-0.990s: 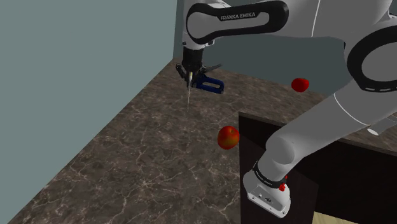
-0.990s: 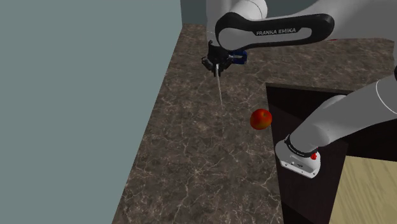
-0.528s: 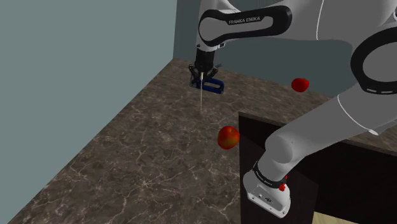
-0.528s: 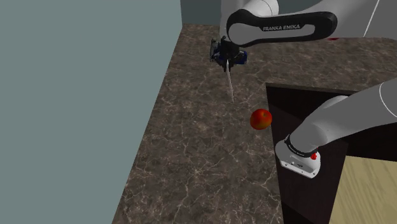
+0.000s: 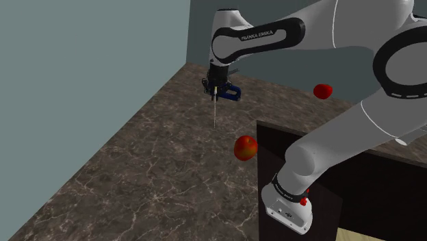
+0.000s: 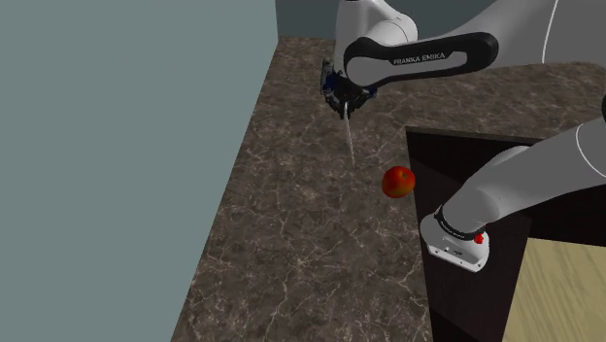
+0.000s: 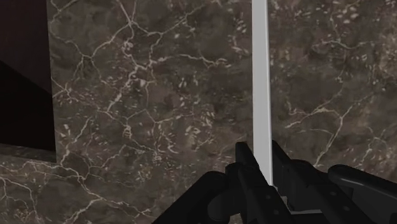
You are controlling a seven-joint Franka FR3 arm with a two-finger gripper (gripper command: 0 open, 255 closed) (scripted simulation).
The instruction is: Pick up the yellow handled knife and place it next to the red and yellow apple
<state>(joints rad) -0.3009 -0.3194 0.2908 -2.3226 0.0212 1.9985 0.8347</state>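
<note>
My gripper (image 5: 215,87) hangs above the dark marble counter (image 5: 157,171) near its far end, shut on the knife. The knife's thin pale blade (image 5: 216,109) points down from the fingers, its tip a little above the stone; the handle is hidden between them. In the wrist view the blade (image 7: 261,83) runs straight out between the two black fingers (image 7: 245,164). The red and yellow apple (image 5: 246,147) lies on the counter at the stand's corner, nearer the camera than the gripper. In the second exterior view the gripper (image 6: 342,97) holds the blade (image 6: 349,136) up and left of the apple (image 6: 398,182).
A blue object (image 5: 231,92) lies on the counter just behind the gripper. A small red fruit (image 5: 323,90) sits farther to the shoulder view's right. The dark stand (image 5: 308,140) borders the counter on the right; a grey-green wall (image 5: 82,68) runs along its left edge.
The gripper carried the knife toward the shoulder view's right, away from the wall, then sank slightly. The forearm shifted slightly. The apple has not moved.
</note>
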